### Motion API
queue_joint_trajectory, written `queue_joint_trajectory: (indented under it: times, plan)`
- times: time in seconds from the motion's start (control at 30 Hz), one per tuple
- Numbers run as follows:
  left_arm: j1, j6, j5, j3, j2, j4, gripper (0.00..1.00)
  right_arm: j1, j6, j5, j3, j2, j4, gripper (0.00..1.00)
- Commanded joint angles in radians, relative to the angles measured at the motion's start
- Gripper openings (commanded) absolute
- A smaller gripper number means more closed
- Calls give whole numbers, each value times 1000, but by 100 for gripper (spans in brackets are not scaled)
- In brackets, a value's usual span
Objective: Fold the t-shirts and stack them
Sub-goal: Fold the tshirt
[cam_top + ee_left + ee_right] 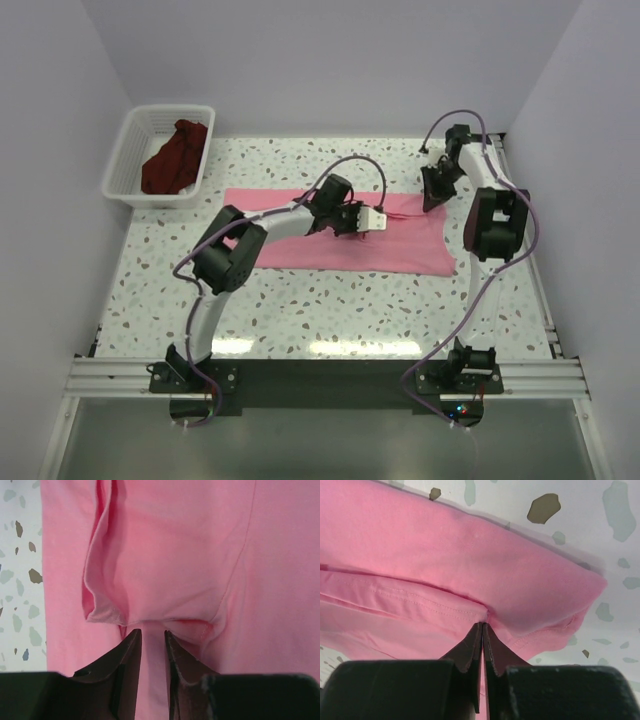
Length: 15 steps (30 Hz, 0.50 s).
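Pink t-shirt (400,245) lies flat on the bench (300,310), long axis running left to right. Left tool (152,632) sits mid-shirt, fingers a crack apart and gripping nothing. Right tool (483,625) is pinched tight on its right-end edge. Maroon t-shirt (175,160) is bunched in the basket (125,150), far left.

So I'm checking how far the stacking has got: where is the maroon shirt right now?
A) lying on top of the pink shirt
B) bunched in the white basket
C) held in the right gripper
B: the maroon shirt lies bunched inside the white basket at the far left, apart from the pink shirt.
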State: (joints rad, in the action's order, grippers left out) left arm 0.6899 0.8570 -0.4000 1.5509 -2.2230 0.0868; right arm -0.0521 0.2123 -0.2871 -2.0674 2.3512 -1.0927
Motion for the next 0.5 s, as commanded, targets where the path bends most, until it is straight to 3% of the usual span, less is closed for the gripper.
queue_joint_trajectory:
  times: [0.0, 0.2, 0.23, 0.27, 0.3, 0.37, 0.47]
  plan:
    - [-7, 16, -25, -6, 103, 22, 30, 6, 41, 32, 13, -26, -24, 6]
    - [-44, -113, -75, 15, 169, 51, 34, 5, 82, 85, 62, -69, -3, 14]
    - [-50, -139, -80, 29, 169, 57, 37, 5, 84, 85, 67, -84, 2, 19]
    - [-52, -172, -77, 49, 158, 77, 38, 5, 84, 83, 70, -92, 4, 35]
    - [-50, -190, -59, 96, 146, 93, 39, 5, 84, 75, 69, -96, 4, 45]
    - [-55, -246, -51, 164, 102, 172, 40, 5, 84, 63, 53, -113, -4, 55]
    - [-69, -314, -100, 267, 60, 274, 40, 5, 88, 48, 53, -159, -1, 51]
